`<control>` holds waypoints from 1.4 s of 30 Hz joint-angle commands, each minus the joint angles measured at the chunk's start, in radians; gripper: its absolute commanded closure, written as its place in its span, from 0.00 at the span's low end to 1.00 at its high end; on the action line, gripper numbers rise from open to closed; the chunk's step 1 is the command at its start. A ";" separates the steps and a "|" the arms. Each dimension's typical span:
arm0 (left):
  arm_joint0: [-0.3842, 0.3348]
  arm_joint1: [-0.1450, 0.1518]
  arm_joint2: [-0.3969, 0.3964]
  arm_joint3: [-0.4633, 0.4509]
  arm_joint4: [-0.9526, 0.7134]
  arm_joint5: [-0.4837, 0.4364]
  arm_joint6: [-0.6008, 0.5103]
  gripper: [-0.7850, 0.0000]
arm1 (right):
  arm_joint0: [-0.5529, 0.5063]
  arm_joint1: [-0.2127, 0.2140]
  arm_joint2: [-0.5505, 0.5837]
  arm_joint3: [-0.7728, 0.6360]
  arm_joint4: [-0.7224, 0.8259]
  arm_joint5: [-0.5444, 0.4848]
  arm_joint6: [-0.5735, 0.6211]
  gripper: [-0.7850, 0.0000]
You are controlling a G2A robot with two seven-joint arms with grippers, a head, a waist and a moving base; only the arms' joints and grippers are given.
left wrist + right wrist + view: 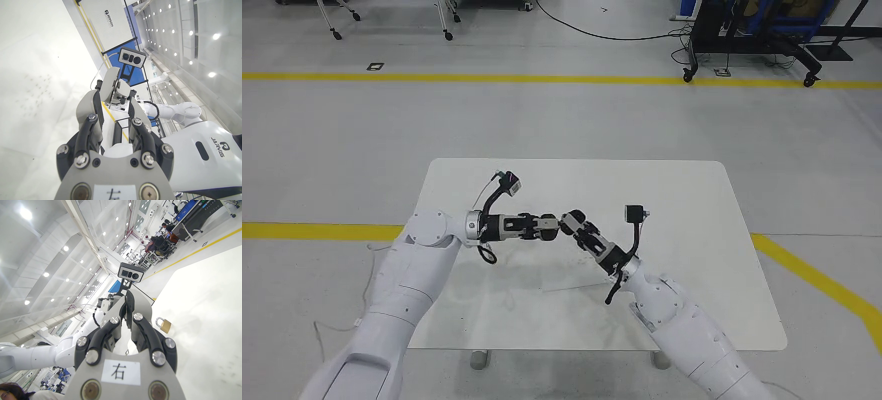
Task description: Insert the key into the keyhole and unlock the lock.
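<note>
Since the padlock (164, 326) is small, solid metal, it will likely feel dense, rigid and slick, so its flat sides are the place to pinch, leaving the keyhole end free. Its body is brass-gold and its shackle silvery. It lies on the white tabletop (200, 298) well below the right jaws, which are pressed together; whether they pinch a key I cannot tell. Facing them, the left jaws stand apart, holding nothing.
</note>
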 commanded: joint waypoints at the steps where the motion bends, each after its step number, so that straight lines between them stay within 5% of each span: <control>1: -0.003 0.001 0.005 0.002 0.016 -0.002 0.005 0.64 | 0.000 -0.001 0.003 0.004 0.001 0.000 -0.002 1.00; 7: -0.004 0.004 0.019 -0.001 0.049 -0.011 0.031 0.72 | -0.001 -0.006 0.007 0.007 -0.006 0.002 -0.003 1.00; 13: -0.004 0.007 0.027 -0.004 0.049 -0.012 0.033 0.90 | 0.001 -0.011 0.003 0.008 -0.018 0.009 0.001 1.00; 14: -0.004 0.007 0.027 -0.004 0.051 -0.013 0.035 0.99 | 0.001 -0.012 0.004 0.009 -0.021 0.011 0.001 1.00; 30: -0.010 0.022 0.002 0.000 0.051 -0.022 0.104 1.00 | -0.015 -0.016 0.017 0.005 -0.042 0.012 0.035 1.00; 31: -0.009 0.023 0.001 0.000 0.046 -0.022 0.110 0.98 | -0.015 -0.016 0.018 0.005 -0.039 0.011 0.041 1.00; 33: -0.007 0.023 0.002 -0.003 0.042 -0.019 0.112 0.20 | -0.017 -0.016 0.018 0.005 -0.033 0.011 0.051 1.00; 40: -0.003 0.028 0.002 -0.014 0.034 -0.027 0.104 0.02 | -0.013 -0.022 0.008 0.008 -0.015 0.014 0.074 1.00; 42: -0.001 0.029 0.003 -0.017 0.035 -0.031 0.100 0.06 | -0.013 -0.023 0.007 0.009 -0.010 0.013 0.076 1.00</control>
